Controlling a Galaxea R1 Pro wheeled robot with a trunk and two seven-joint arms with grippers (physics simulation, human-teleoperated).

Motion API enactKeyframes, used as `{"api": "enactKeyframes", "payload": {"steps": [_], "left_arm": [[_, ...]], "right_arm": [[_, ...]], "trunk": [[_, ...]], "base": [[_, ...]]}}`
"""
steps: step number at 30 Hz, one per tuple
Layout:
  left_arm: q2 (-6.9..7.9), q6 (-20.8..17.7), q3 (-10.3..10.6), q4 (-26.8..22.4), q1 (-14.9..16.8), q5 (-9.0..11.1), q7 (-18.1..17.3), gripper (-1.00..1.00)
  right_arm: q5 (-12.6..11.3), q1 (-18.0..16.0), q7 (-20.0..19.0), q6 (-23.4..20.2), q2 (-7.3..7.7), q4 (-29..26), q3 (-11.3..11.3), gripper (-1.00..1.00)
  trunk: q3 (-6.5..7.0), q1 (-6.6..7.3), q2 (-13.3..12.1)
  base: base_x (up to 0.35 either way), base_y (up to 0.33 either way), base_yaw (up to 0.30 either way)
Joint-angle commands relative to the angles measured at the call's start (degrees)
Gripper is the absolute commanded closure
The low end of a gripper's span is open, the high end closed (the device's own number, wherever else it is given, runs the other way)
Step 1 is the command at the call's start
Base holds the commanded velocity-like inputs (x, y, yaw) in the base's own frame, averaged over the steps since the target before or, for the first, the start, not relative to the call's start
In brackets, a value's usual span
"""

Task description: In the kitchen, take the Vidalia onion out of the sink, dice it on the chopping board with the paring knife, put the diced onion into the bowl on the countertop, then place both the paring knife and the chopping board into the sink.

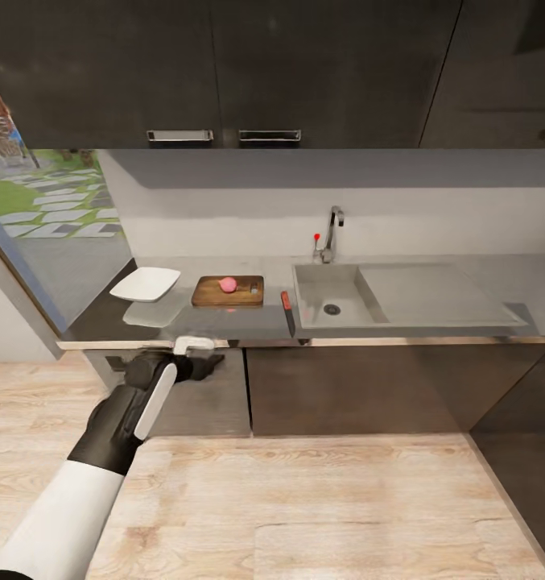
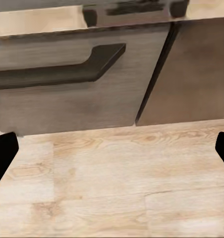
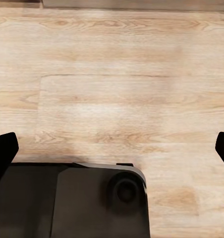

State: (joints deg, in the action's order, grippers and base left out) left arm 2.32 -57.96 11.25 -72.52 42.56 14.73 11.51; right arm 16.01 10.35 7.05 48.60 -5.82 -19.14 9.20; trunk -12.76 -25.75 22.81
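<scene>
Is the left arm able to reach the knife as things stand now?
Probably not yet. The left gripper hangs below the countertop edge, by the cabinet front; the knife lies farther right, beside the sink.

Glossy dark grey reflective countertop, mirroring the shallow white smooth squarish bowl near its left edge. Brown wood-grain rectangular chopping board, matte. Matte grey stone-looking rectangular sink, shiny chrome metal tap at the back edge. Pale wood-plank floor, light sheen. Dark brushed-looking cabinet fronts.
</scene>
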Motion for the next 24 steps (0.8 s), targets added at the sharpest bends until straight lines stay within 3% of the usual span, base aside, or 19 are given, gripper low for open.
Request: {"api": "enactKeyframes", "payload": {"steps": [1, 6, 7, 11, 13, 19, 22, 24], "left_arm": [[0.51, 0.03, 0.16, -0.37, -1.19, 0.63, 0.57, -1.00], [2.05, 5.98, 0.17, -1.36, -6.88, 0.65, 0.61, -1.00], [2.39, 9.37, 0.17, -1.54, -9.13, 0.65, 0.62, -1.00], [3.19, 12.19, 0.17, -1.63, -12.19, 0.65, 0.62, -1.00], [4.47, 16.94, 0.21, -1.62, -15.31, 0.71, 0.62, -1.00], [5.54, 26.11, 0.26, -1.33, -21.57, 0.74, 0.65, -1.00], [5.61, 29.20, 0.30, 4.54, -22.88, 0.74, 0.55, -1.00], [5.43, 34.47, 0.48, 10.59, -23.08, 0.74, 0.49, -1.00]], "right_arm": [[0.61, 0.02, 0.42, 0.01, -0.04, -0.10, 0.20, -1.00], [0.61, 0.01, 0.42, 0.01, -0.04, -0.10, 0.20, -1.00], [0.61, 0.02, 0.42, 0.01, -0.01, -0.10, 0.20, -1.00], [0.63, 0.02, 0.42, 0.01, 0.00, -0.10, 0.20, -1.00], [0.63, 0.02, 0.42, 0.01, 0.02, -0.10, 0.20, -1.00], [0.60, 0.02, 0.42, -0.03, -0.01, -0.10, 0.20, -1.00], [0.62, 0.02, 0.42, -0.02, 0.04, -0.10, 0.20, -1.00], [0.66, 0.02, 0.45, 0.00, 0.08, -0.14, 0.20, -1.00]], "trunk": [[-0.09, -0.04, 0.11], [-0.09, -0.04, 0.11], [-0.09, -0.04, 0.11], [-0.09, -0.04, 0.11], [-0.09, -0.04, 0.11], [-0.09, -0.04, 0.11], [-0.09, -0.04, 0.11], [-0.09, -0.04, 0.11]], "base": [[0.000, 0.000, 0.000], [0.000, 0.000, 0.000], [0.000, 0.000, 0.000], [0.000, 0.000, 0.000], [0.000, 0.000, 0.000], [0.000, 0.000, 0.000], [0.000, 0.000, 0.000], [0.000, 0.000, 0.000]]}}
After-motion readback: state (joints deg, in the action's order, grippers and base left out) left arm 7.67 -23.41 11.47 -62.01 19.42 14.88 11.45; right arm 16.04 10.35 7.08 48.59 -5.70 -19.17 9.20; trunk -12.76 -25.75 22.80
